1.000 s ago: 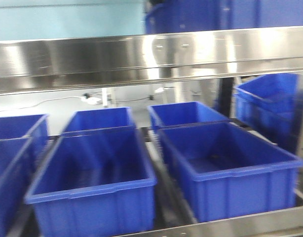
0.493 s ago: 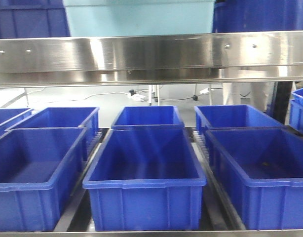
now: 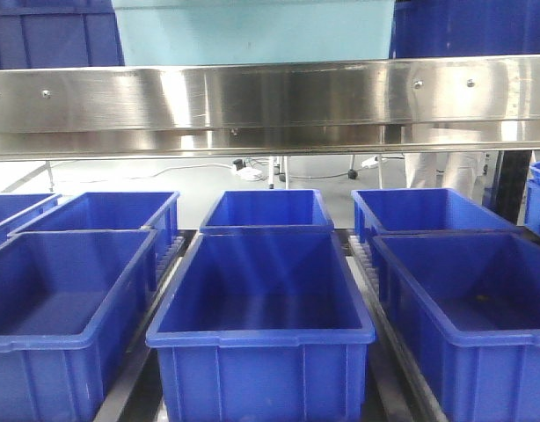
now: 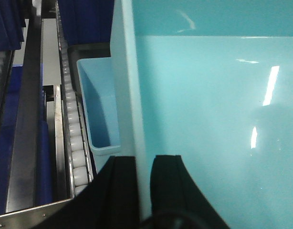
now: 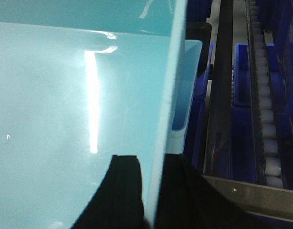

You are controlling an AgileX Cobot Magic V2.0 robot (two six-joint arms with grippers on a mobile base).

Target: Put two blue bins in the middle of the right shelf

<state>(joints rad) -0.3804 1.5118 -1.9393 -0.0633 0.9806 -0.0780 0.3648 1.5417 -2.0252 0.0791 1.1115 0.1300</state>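
A light blue bin (image 3: 252,31) hangs between my two arms; in the front view it shows above the steel shelf rail (image 3: 270,101). My left gripper (image 4: 144,160) is shut on its left wall (image 4: 130,95), one finger inside, one outside. At the opposite side my right gripper (image 5: 153,160) is shut on the right wall (image 5: 171,86). Just outside each gripped wall the rim of a second light blue bin (image 4: 96,109) (image 5: 187,90) shows, seemingly nested under the first. The bin's inside (image 4: 208,119) holds nothing.
Dark blue bins fill the shelf level ahead: a centre one (image 3: 261,308), a left one (image 3: 68,290), a right one (image 3: 472,299), and more behind (image 3: 266,211). More dark blue bins sit on the upper level (image 3: 50,35). Roller tracks (image 4: 72,138) (image 5: 268,119) run beside the held bin.
The front view has swung from an angled look at the shelf to facing it squarely. The dark blue bins drifted right in the frame and now look slightly nearer.
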